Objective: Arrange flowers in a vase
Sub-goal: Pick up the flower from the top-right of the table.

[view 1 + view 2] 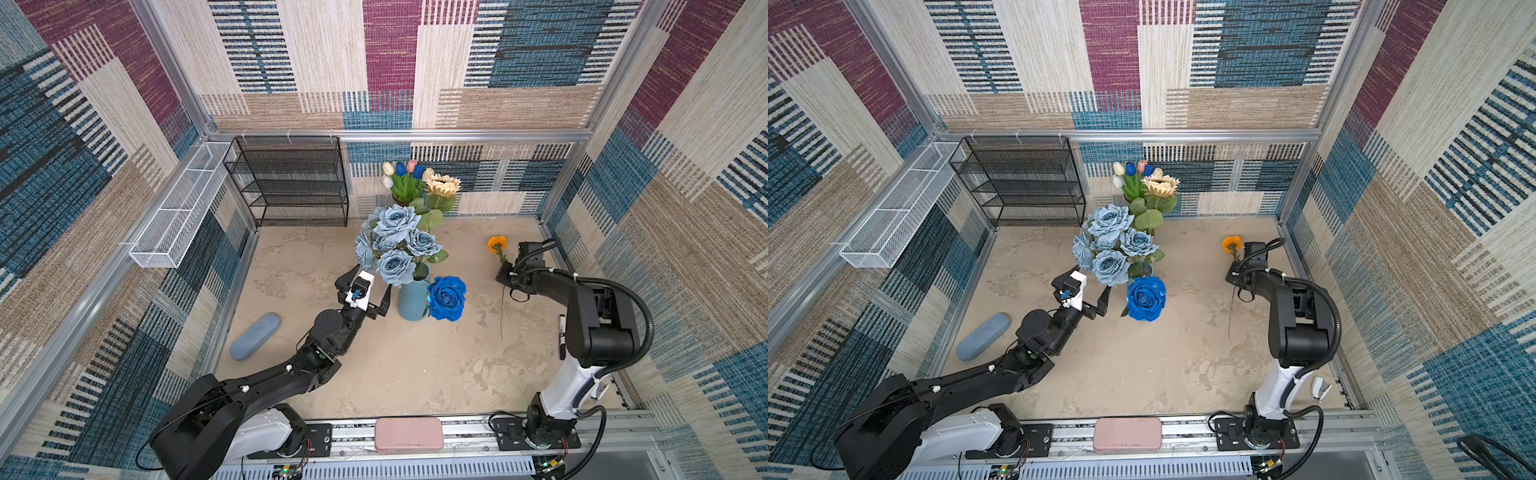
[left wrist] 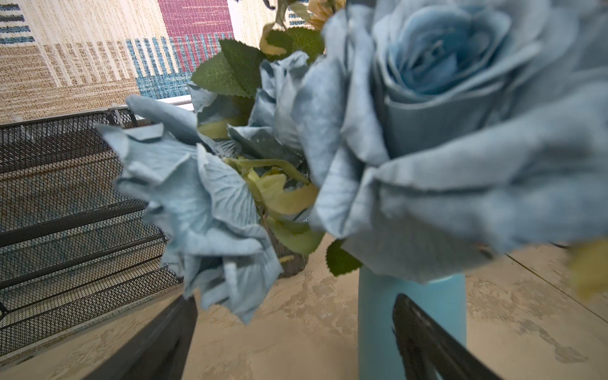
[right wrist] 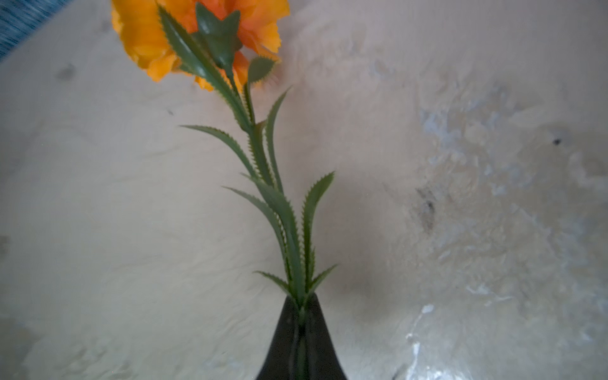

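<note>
Left arm: stretched low and forward over the bench [image 1: 415, 365]. Its end effector [image 1: 372, 277] is spread wide and empty, just beside the blue vase [image 1: 409, 307]. The pale blue roses [image 1: 395, 241] stand in that vase, and the deep blue rose [image 1: 446, 297] hangs over its rim on the right; we cannot see its stem go in. Behind, the tulips [image 1: 405, 178] sit in a dark pot [image 2: 292, 263]. Right of these, near the bench edge, the orange flower [image 1: 497, 243] is the only loose stem we see. Right arm: elbow high, forearm angled down. Its end effector [image 3: 301, 306] is pressed together on the leafy stem below the bloom. We cannot tell whether the stem is clear of the bench. We judge the task mostly done; what is left is to carry this flower across and seat it in the vase.
</note>
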Available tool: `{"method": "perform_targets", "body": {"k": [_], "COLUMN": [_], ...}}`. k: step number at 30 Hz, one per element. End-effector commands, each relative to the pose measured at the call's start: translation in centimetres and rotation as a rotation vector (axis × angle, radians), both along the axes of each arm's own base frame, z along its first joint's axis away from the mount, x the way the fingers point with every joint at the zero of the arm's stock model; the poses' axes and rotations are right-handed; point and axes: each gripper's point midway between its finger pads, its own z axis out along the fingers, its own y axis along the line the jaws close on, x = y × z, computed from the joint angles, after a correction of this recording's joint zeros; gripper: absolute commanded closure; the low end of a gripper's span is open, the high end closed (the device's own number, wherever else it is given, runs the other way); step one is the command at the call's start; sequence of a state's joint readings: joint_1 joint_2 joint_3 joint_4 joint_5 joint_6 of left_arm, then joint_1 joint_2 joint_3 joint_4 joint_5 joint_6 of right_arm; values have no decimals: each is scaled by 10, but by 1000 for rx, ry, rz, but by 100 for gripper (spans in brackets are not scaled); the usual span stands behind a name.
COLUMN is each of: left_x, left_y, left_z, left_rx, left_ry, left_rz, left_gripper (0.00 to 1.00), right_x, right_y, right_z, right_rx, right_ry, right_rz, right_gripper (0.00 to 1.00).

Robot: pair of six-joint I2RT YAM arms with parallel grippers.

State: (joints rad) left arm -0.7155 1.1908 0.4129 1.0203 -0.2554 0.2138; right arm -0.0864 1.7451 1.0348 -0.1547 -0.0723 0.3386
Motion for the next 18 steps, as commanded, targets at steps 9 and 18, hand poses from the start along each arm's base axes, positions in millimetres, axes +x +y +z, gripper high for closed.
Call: {"method": "perform_targets", "body": {"k": [9,18], "left_x": [0,-1], "left_y": [1,0], "left_z": [14,18], "left_rx": [-35,-50], "left_ry": [-37,-39], "left_rz": [1,-9], "left_gripper": [4,4], "right_x": [-15,-87], "right_y": [63,124], "right_z": [205,331], "right_rx": [191,382], "right_ry": [-574,-1053], "right_rz": [290,681], "right_gripper": [100,100]}}
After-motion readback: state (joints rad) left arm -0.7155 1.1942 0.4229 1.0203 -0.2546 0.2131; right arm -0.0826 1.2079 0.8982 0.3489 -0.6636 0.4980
